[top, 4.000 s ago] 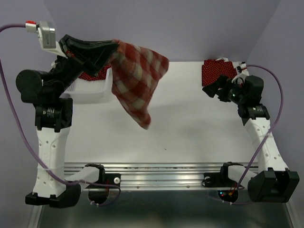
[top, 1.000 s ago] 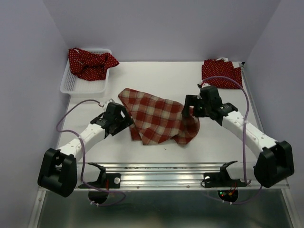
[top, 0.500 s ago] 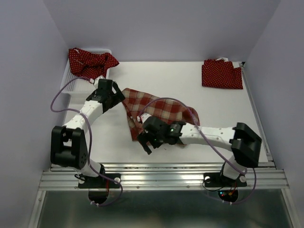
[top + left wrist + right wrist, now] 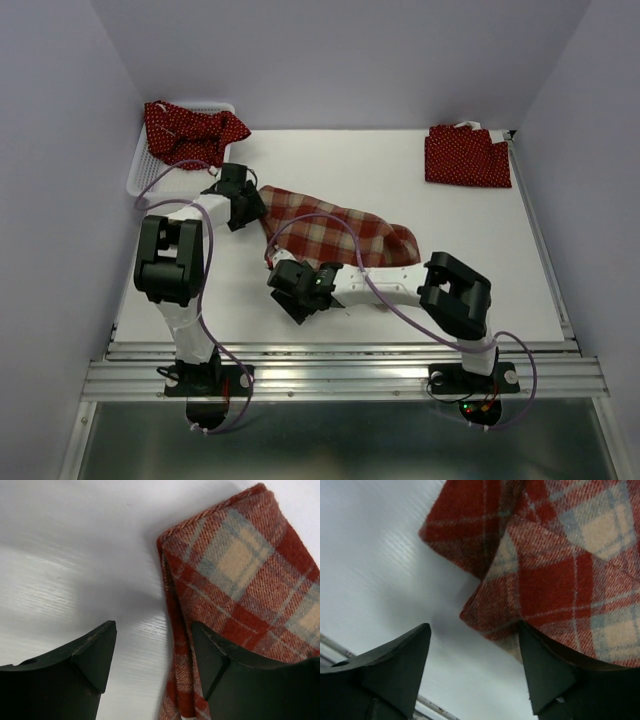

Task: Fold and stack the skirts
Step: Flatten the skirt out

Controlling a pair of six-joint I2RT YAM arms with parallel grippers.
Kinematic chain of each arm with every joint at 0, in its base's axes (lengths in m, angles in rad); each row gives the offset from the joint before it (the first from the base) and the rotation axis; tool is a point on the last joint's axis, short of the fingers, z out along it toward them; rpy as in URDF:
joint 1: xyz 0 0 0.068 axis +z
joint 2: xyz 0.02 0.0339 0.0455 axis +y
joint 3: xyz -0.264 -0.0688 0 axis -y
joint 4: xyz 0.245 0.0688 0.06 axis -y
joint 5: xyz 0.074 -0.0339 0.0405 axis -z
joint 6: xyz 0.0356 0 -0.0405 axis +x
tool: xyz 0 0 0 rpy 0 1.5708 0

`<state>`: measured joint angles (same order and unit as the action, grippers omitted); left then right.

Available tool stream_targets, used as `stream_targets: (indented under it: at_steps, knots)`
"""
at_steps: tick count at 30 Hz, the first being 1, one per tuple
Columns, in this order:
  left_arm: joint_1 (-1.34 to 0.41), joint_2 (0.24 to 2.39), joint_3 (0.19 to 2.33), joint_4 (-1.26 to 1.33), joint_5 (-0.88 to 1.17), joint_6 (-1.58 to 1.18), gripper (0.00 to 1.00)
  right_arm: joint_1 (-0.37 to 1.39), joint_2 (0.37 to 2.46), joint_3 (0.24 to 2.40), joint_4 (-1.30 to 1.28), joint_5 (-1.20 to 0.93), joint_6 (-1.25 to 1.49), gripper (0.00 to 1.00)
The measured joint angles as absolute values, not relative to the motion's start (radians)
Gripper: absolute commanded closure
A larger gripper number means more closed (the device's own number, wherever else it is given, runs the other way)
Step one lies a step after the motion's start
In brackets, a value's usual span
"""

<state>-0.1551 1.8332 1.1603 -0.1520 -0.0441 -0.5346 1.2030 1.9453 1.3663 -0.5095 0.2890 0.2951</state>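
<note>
The red-and-tan plaid skirt [image 4: 345, 232] lies spread low across the middle of the table. My left gripper [image 4: 252, 206] is down at its far left corner, open. In the left wrist view the left gripper [image 4: 152, 652] straddles the folded edge of the plaid skirt [image 4: 240, 580], one finger on bare table and the other on cloth. My right gripper [image 4: 290, 284] is at the near left corner, open. In the right wrist view the right gripper [image 4: 472, 665] sits just below a corner of the plaid skirt [image 4: 555, 570]. One dotted skirt [image 4: 192, 131] fills the basket; another [image 4: 466, 156] lies folded at the back right.
The white mesh basket [image 4: 150, 178] stands at the back left, close behind my left arm. The table's metal rail [image 4: 340, 372] runs along the near edge, just in front of my right gripper. Purple walls close in the left, back and right sides.
Both arms have swung to the plaid skirt's left edge: the left gripper to the far corner, the right gripper across to the near corner. The skirt now lies flatter and wider.
</note>
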Motion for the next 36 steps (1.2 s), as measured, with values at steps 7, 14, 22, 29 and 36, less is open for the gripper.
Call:
stream_targets:
  at_steps: [7, 14, 22, 29, 36]
  knots:
    - [-0.155, 1.901, 1.2, -0.098, -0.016, -0.52, 0.43, 1.204, 1.986, 1.371, -0.494, 0.358, 0.329, 0.6]
    - [-0.157, 1.976, 1.296, -0.092, -0.039, -0.511, 0.4, 1.206, 1.976, 1.341, -0.459, 0.406, 0.343, 0.99]
    - [-0.155, 1.932, 1.219, -0.033, -0.011, -0.513, 0.44, 1.202, 1.796, 1.142, -0.466, 0.388, 0.343, 0.99]
    - [-0.16, 1.893, 1.139, 0.019, 0.052, -0.517, 0.63, 1.203, 1.713, 1.087, -0.47, 0.359, 0.348, 0.99]
    - [-0.189, 1.798, 1.002, 0.051, 0.091, -0.537, 1.0, 1.198, 1.708, 1.087, -0.473, 0.354, 0.359, 0.99]
